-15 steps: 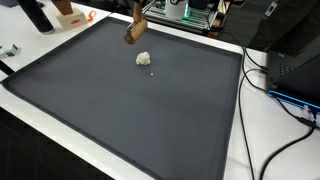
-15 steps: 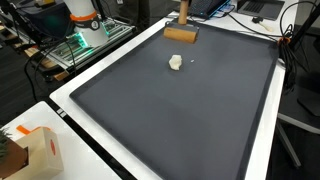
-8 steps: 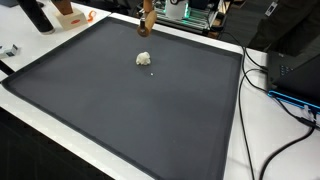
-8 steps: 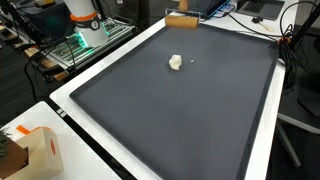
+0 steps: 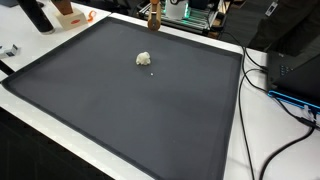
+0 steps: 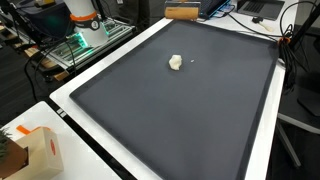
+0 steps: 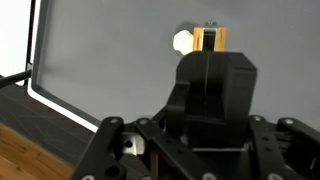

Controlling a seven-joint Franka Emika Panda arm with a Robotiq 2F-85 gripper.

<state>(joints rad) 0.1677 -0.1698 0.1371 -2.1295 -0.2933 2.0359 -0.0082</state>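
While the claw is hovering high above the far edge of the dark mat, it is pinching a small wooden roller by its handle. Its fingers are largely hiding behind its own black housing in the wrist view, so only narrow slivers of the roller are showing. In both exterior views the top of the frame is cutting off the arm, and little more than the wooden roller is peeking in at the upper edge. A crumpled white lump is lying on the mat, well apart from the roller. A pale speck is sitting near it, too small to identify. In the wrist view the lump is showing just beside the roller, partly covered by it. The mat is resting on a white surface, with cables trailing over its edge.
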